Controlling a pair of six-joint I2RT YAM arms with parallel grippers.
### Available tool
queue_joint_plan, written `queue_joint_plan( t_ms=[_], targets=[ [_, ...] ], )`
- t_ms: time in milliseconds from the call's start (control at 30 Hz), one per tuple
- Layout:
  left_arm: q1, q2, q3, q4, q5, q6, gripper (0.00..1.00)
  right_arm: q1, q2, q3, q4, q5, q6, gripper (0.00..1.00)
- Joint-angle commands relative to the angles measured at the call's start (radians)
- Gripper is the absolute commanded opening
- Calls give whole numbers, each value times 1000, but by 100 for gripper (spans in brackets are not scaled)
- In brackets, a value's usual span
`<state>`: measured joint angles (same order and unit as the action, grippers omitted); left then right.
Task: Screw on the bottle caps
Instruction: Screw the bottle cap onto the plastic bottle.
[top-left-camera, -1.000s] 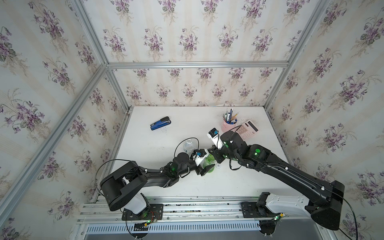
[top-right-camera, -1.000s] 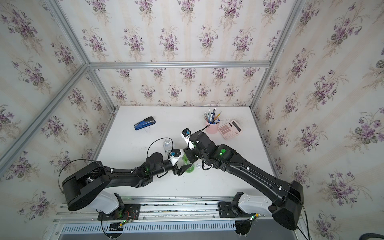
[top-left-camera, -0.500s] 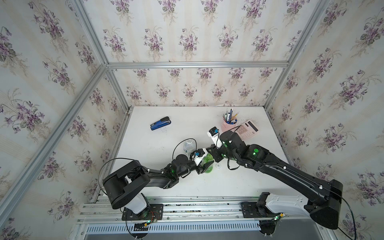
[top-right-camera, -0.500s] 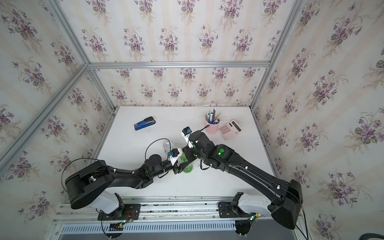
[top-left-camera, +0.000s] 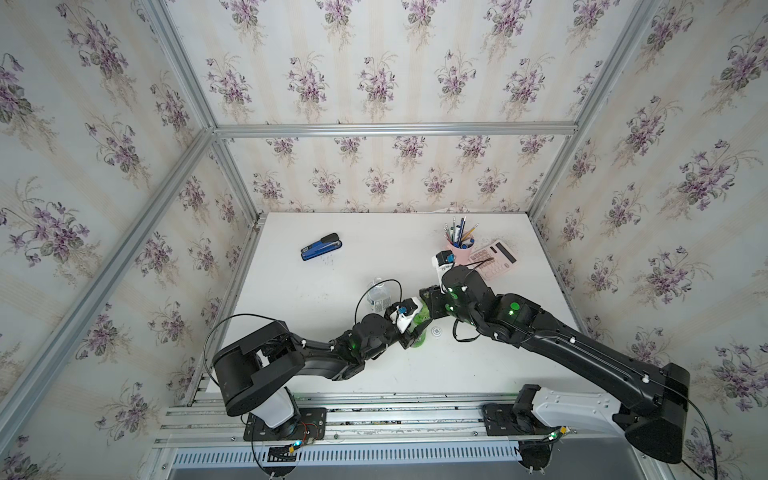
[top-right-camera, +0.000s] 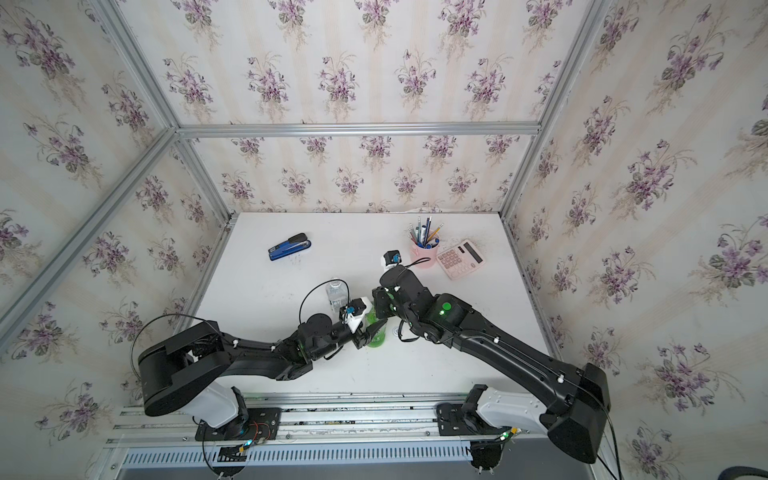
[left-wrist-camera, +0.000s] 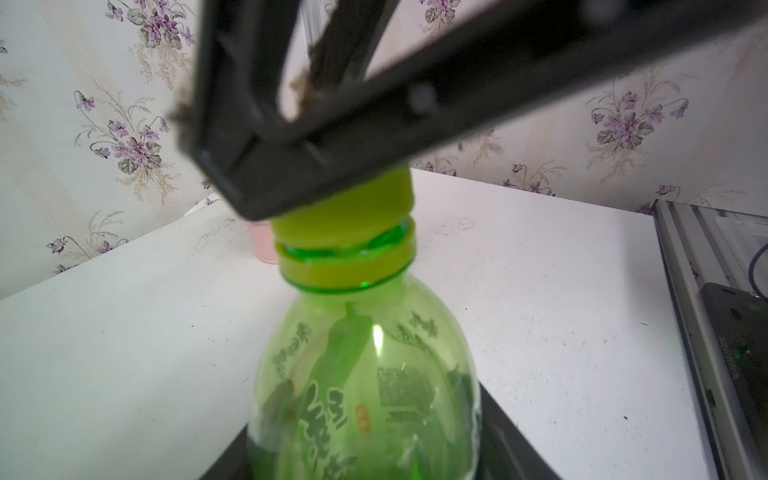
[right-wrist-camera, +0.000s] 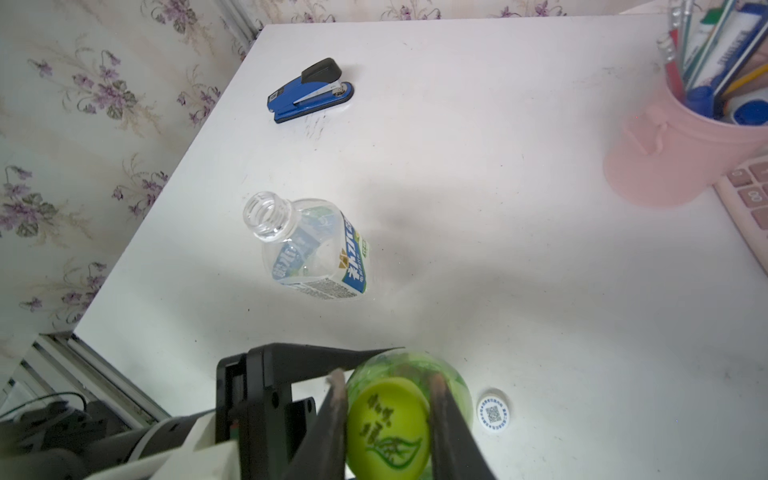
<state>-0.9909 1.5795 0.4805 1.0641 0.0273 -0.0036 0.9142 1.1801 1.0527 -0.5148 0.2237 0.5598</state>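
The translucent green bottle (top-left-camera: 420, 337) (top-right-camera: 376, 337) stands upright near the table's front middle. My left gripper (left-wrist-camera: 365, 451) is shut on its upper body, with a dark finger (left-wrist-camera: 509, 440) on each side. The yellow-green cap (right-wrist-camera: 388, 428) (left-wrist-camera: 345, 212) sits on the green bottle's neck, a strip of thread showing under it. My right gripper (right-wrist-camera: 388, 415) is shut on this cap from above. The white cap (right-wrist-camera: 493, 414) (top-left-camera: 436, 331) with a dark printed mark lies on the table just right of the green bottle. The clear bottle (right-wrist-camera: 311, 245) (top-left-camera: 378, 297) stands open-necked, behind and left.
A blue stapler (top-left-camera: 321, 246) (top-right-camera: 289, 246) lies at the back left. A pink pen cup (top-left-camera: 459, 246) (top-right-camera: 424, 251) and a pink calculator (top-left-camera: 494, 257) (top-right-camera: 461, 258) stand at the back right. The two arms meet over the green bottle, wrists close together.
My left gripper's jaws have closed in on the green bottle's body. The right gripper has stayed shut on the yellow-green cap over the neck.
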Motion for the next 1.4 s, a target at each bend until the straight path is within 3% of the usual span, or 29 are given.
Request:
queue_joint_plan(
  t_ms=[0,167,267,367,633,900,1367],
  targets=[
    [-11,-7,16,49,4,56,61,23,19,6,-77,-3,178,24],
    [3,-6,2,36,67,60,61,24,-8,29,-53,-32,122,37],
    [21,-16,-10,24,112,56,61,21,-15,79,-68,-67,1,49],
    [51,-38,-17,-8,153,45,61,0,-2,151,-149,-69,-109,52],
    [72,-59,-29,-22,207,42,61,-29,88,227,-265,-102,-253,51],
    [73,-59,-31,-24,197,40,61,-33,144,248,-302,-137,-238,46],
    [75,-58,-32,-29,197,40,61,-47,151,265,-310,-138,-258,28]
  ],
)
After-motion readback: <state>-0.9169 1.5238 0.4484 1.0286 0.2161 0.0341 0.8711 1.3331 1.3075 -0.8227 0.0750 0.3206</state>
